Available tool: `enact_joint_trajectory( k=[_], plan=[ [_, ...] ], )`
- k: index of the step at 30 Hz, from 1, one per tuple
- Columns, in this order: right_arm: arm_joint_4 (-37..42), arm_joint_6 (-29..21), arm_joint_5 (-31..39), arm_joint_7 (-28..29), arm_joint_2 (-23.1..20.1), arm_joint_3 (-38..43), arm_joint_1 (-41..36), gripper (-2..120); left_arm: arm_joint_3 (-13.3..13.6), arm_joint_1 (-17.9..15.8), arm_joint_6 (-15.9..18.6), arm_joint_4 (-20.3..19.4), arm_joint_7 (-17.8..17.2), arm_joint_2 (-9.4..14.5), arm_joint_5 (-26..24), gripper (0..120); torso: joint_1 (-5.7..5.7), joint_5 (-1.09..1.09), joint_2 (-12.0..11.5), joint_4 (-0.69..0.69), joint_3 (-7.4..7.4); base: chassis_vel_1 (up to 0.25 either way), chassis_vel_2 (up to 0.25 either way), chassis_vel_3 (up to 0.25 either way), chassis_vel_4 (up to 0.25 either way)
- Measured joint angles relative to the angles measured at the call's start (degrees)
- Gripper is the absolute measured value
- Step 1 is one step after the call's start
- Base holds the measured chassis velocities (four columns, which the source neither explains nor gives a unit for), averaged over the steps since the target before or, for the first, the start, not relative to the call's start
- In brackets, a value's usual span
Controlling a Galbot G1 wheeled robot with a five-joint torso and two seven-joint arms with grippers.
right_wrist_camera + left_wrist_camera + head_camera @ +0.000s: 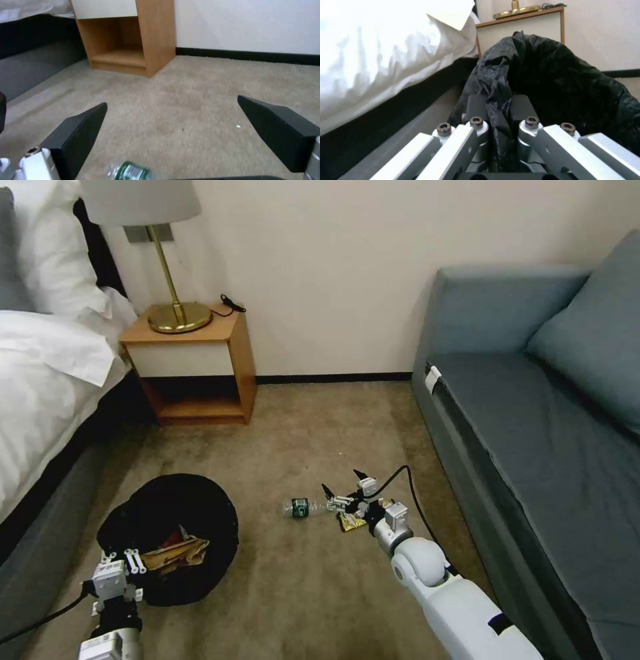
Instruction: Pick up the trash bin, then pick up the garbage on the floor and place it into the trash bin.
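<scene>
The trash bin [167, 513], lined with a crinkled black bag, sits low at the left beside the bed. My left gripper [124, 565] is shut on its near rim; in the left wrist view the fingers [523, 107] pinch a fold of the black bag [560, 75]. A tan paper bag [179, 553] and a red scrap [175, 537] lie inside the bin. A clear bottle with a green label [301, 507] lies on the carpet, and a yellow-brown wrapper [350, 522] lies just right of it. My right gripper [341, 480] hangs open over them, with the bottle [128, 171] below its spread fingers [80, 135].
A wooden nightstand [200, 367] with a brass lamp [175, 307] stands against the far wall. The bed [47, 380] runs along the left and a grey sofa [533, 447] along the right. Bare carpet [313, 433] lies between them.
</scene>
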Motion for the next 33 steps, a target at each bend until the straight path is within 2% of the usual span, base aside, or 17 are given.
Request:
enact_joint_trajectory(
  k=[18,24,31,33],
  plan=[
    [-1.6,0.4,-1.3,-0.8,0.5,-0.6,0.3,100,-0.1,0.1,0.2,0.2,0.1,1.3,-0.9,7,0.0,0.01,0.0,0.0,0.0,-0.116,0.111,0.118,-0.11],
    [-2.6,2.0,-1.6,-3.6,-0.6,-1.9,1.1,100,-0.2,0.3,0.3,0.0,0.1,1.8,-1.7,7,0.0,0.0,0.0,-0.01,0.0,-0.075,0.082,0.071,-0.074],
    [-4.0,0.8,-1.8,-6.0,-1.7,-5.8,5.9,100,-0.6,1.0,0.0,0.0,0.1,2.6,-2.6,7,0.0,0.0,0.0,0.0,0.0,0.0,0.0,0.0,0.0],
    [-5.1,-0.9,-1.7,-6.9,-1.5,-7.5,9.4,100,-0.7,1.1,0.0,-0.2,0.1,2.6,-3.0,7,0.0,0.0,0.0,0.01,0.0,0.0,0.0,0.0,0.0]
  ],
)
